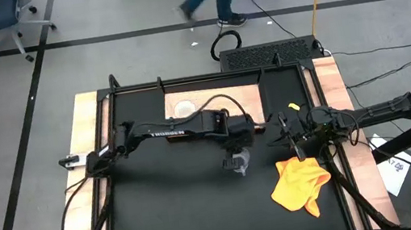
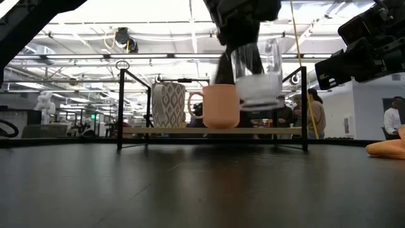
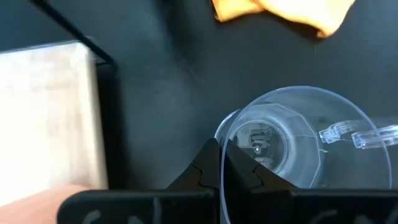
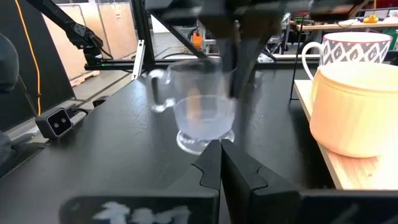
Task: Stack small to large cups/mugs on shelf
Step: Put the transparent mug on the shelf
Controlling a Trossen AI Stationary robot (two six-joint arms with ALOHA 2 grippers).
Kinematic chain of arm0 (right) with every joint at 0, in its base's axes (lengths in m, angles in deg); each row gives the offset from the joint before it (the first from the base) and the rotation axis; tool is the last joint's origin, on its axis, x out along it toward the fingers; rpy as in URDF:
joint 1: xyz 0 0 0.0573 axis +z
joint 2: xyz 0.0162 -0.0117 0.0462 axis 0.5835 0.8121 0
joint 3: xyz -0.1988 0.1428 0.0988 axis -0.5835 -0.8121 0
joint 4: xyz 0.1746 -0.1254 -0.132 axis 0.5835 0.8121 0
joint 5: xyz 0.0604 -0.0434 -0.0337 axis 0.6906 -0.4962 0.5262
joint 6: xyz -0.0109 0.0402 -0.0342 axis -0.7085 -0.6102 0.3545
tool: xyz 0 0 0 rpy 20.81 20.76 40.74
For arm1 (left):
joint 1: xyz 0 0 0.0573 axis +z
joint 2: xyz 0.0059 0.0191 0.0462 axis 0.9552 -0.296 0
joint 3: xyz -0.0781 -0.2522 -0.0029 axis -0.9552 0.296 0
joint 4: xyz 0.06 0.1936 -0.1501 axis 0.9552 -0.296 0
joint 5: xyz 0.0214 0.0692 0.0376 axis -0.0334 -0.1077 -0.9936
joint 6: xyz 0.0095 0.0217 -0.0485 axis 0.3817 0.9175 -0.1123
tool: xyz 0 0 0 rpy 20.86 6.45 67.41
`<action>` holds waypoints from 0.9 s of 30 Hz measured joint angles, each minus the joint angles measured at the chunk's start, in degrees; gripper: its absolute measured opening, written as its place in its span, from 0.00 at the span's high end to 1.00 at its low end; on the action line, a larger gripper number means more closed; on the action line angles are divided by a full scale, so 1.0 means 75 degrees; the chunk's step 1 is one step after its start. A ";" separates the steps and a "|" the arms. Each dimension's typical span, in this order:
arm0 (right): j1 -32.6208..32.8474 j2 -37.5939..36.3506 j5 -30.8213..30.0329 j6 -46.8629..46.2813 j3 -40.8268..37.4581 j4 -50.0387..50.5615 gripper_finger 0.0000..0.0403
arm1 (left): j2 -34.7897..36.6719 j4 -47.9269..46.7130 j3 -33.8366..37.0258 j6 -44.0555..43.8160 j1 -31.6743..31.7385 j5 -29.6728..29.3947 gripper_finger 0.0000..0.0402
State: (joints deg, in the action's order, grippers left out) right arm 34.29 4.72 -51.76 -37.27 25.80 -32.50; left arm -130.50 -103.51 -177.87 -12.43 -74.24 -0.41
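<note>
Two dark arms reach over the black bench (image 1: 172, 218) in the high view. The left arm's fingers (image 1: 237, 162), at frame centre, are clamped on the rim of a small clear glass cup (image 1: 241, 164). The right arm's fingers (image 1: 289, 140), at centre right, are clenched on nothing, just above a crumpled yellow cloth (image 1: 301, 184). The flat light-wood shelf with thin black brackets (image 1: 248, 96) lies in the upper middle; the arm hides most of what stands on it.

In the low view, the clear glass cup (image 2: 258, 77) hangs in the upper centre, gripped from above and lifted clear of the bench, in front of the shelf (image 2: 209, 131). On the shelf an orange-yellow handled mug (image 2: 219, 106) stands upright at centre, and a white handled mug with a grey pattern (image 2: 168, 105) stands just to its left. The yellow cloth (image 2: 387, 148) shows at the right edge.

In the left wrist view, the cup (image 3: 292, 146) fills the lower right, its rim pinched between the fingers (image 3: 220, 171); the shelf (image 3: 46, 118) is at left, the cloth (image 3: 280, 14) at top.

In the right wrist view, the closed fingers (image 4: 221, 163) sit at bottom centre. The cup (image 4: 199, 109) hangs at centre, the orange-yellow mug (image 4: 354, 106) stands at right on the shelf (image 4: 354, 171), and the white mug (image 4: 354, 46) is behind it.
</note>
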 joint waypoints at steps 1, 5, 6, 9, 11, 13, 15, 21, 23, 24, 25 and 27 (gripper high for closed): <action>0.0000 0.0003 0.0000 0.0000 0.0000 0.0003 1.00 | -0.0070 -0.0013 0.0000 0.0017 -0.0041 -0.0006 1.00; 0.0000 0.0001 0.0000 -0.0003 0.0000 0.0052 1.00 | -0.0312 0.0014 0.0000 0.0032 -0.0148 -0.0067 1.00; 0.0000 0.0003 0.0000 -0.0003 0.0000 0.0052 1.00 | -0.0361 0.0057 0.0000 0.0038 -0.0161 -0.0080 1.00; 0.0000 0.0000 0.0002 -0.0003 0.0000 0.0061 1.00 | -0.0556 0.0060 0.0000 0.0046 -0.0172 -0.0260 1.00; 0.0000 0.0003 0.0002 -0.0004 0.0000 0.0080 1.00 | -0.0674 0.0053 0.0000 0.0037 -0.0175 -0.0387 1.00; 0.0000 0.0001 0.0002 -0.0032 0.0000 0.0081 1.00 | -0.0768 0.0048 0.0000 0.0008 -0.0175 -0.0510 1.00; 0.0000 0.0003 0.0000 -0.0035 0.0000 0.0081 1.00 | -0.0856 0.0050 0.0000 0.0008 -0.0175 -0.0533 1.00; 0.0000 0.0003 0.0003 -0.0035 0.0000 0.0094 1.00 | -0.0919 0.0112 0.0000 -0.0009 -0.0182 -0.0531 1.00; 0.0000 0.0000 0.0003 -0.0035 0.0000 0.0096 1.00 | -0.0913 0.0218 0.0000 -0.0009 -0.0194 -0.0531 1.00; 0.0000 0.0000 0.0003 -0.0035 0.0000 0.0096 1.00 | -0.0913 0.0236 0.0000 -0.0013 -0.0195 -0.0531 1.00; 0.0000 0.0003 0.0001 -0.0035 0.0000 0.0096 1.00 | -0.0913 0.0257 0.0000 -0.0019 -0.0195 -0.0530 1.00; 0.0000 0.0003 0.0002 -0.0035 0.0000 0.0096 1.00 | -0.0913 0.0369 0.0000 -0.0076 -0.0195 -0.0528 1.00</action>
State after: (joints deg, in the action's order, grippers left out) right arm 34.29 4.74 -51.74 -37.53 25.80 -31.78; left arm -137.34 -100.74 -177.87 -13.00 -75.70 -4.36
